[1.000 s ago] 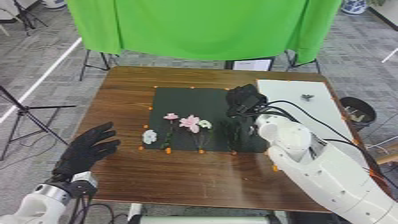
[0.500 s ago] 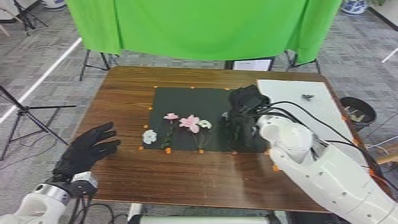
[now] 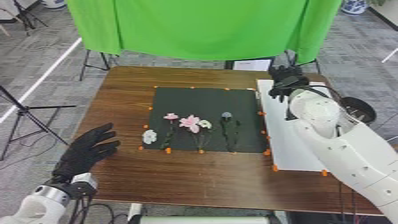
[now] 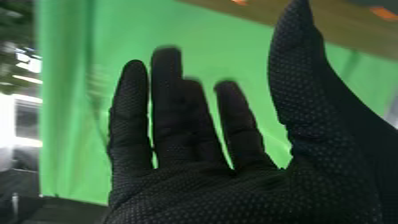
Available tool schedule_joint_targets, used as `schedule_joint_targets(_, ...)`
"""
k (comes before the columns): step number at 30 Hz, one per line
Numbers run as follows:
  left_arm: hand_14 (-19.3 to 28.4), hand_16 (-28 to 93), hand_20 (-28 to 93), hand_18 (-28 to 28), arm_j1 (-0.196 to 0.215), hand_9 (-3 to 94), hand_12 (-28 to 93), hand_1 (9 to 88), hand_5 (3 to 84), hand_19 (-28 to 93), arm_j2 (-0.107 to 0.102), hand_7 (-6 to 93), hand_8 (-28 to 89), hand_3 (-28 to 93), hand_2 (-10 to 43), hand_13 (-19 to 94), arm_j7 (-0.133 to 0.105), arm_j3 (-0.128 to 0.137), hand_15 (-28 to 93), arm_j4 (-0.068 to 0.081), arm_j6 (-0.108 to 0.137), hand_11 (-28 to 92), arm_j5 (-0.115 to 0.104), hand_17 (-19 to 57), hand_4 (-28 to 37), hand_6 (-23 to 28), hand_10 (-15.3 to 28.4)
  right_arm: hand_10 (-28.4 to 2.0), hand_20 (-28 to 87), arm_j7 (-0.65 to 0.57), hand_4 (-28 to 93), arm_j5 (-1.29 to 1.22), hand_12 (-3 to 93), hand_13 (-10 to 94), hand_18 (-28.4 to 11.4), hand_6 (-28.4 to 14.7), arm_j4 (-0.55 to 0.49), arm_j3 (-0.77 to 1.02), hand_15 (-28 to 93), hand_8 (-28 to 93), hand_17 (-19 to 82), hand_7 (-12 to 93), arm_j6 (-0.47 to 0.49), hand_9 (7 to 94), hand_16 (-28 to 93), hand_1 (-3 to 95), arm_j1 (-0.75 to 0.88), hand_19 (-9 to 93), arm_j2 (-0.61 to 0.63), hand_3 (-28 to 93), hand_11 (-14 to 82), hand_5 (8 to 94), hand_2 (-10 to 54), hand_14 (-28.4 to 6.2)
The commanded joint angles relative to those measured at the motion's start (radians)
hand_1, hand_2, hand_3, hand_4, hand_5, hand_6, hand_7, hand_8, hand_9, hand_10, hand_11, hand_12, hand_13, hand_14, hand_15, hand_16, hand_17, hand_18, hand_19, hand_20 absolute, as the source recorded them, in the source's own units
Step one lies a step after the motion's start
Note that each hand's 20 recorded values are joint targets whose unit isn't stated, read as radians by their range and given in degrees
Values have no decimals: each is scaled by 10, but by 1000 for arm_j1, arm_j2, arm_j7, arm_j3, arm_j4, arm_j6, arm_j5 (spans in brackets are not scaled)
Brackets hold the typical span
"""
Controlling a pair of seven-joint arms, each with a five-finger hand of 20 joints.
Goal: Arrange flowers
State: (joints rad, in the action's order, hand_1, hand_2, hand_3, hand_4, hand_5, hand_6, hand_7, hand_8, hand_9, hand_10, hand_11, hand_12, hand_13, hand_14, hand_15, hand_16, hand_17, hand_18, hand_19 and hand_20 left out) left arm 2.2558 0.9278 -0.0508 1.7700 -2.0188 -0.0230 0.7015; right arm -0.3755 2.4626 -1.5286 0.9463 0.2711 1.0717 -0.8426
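Blooms are laid out on a black mat [image 3: 191,96], which is placed on the brown wooden table [image 3: 124,92]. At the mat's left edge a white blossom [image 3: 149,136] is seen; to its right a small pink flower [image 3: 171,116], a larger pink lily-like bloom [image 3: 189,123] and a small white flower [image 3: 205,124] are set close together. Farther right, a bluish flower [image 3: 226,115] is placed on a dark, leafy stem [image 3: 225,131].

The mat is edged with orange markers [image 3: 168,150], and beside it on the right a white board [image 3: 289,150] is placed. The far end of that board is partly covered by the right hand [image 3: 289,80], and much of its right side is blocked from sight by the arm. In the right wrist view, the right hand [image 4: 209,195] is held wide open, fingers straight, thumb spread, with nothing grasped. The left hand [image 3: 83,152] is held off the mat at the table's left side, fingers loosely extended and nothing gripped.

Beyond the table a green cloth [image 3: 195,30] is hung; a dark bin [image 3: 358,107] is partly hidden by the right arm, and a tripod [image 3: 27,112] is stood on the left.
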Motion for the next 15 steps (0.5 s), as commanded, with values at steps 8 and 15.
schedule_joint_targets(8,181,-51,55,223,19,255,144,259,306,469,-4,223,-121,722,-21,229,-9,2,427,-5,11,291,-6,-77,-283,60,134,-137,283,-27,-283,-49,247,290,-181,-60,164,84,212,-114,81,273,60,220,270,245,-32,523,34,875,92,170,-95,-99)
schedule_joint_targets(15,181,-51,56,223,18,255,144,260,305,470,1,224,-121,722,-21,229,1,6,428,-6,3,290,-1,-77,-283,60,133,-135,308,-29,-283,-25,218,377,-184,-55,215,92,344,-132,94,304,102,292,225,267,-26,547,26,900,122,187,-95,-73)
